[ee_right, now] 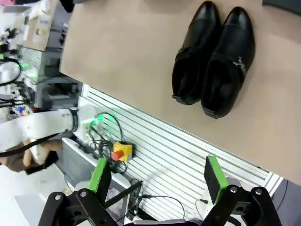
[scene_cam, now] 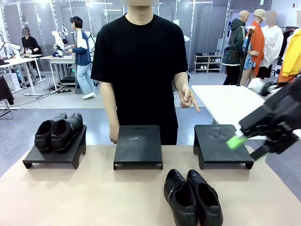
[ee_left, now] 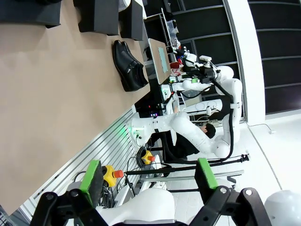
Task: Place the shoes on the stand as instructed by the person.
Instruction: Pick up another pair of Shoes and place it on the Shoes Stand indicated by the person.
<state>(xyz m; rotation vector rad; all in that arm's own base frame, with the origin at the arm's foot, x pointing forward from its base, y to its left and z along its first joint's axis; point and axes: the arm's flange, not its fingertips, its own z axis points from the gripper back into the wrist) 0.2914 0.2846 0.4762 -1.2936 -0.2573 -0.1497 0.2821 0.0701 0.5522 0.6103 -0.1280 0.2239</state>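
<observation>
One pair of glossy black shoes [scene_cam: 59, 132] stands on the left stand [scene_cam: 33, 158]. The other pair [scene_cam: 193, 197] rests on the tan table [scene_cam: 84, 193] near its front, right of centre. The middle stand [scene_cam: 138, 146] and the right stand [scene_cam: 218, 141] are bare. The person [scene_cam: 141, 61] stands behind the middle stand, one hand [scene_cam: 189, 100] pointing an index finger down toward the right stand. My right gripper [scene_cam: 248, 147] hovers open by that stand's right edge. In the right wrist view it [ee_right: 157, 175] is open, the loose pair [ee_right: 214, 59] far ahead. My left gripper [ee_left: 148, 175] is open off the table, the shoes [ee_left: 129, 66] distant.
The person's other hand [scene_cam: 114, 136] hangs by the middle stand's back left corner. A white table [scene_cam: 225, 101] stands behind the right stand. An emergency stop button [ee_right: 117, 153] sits below the table's front edge. Other people stand in the background.
</observation>
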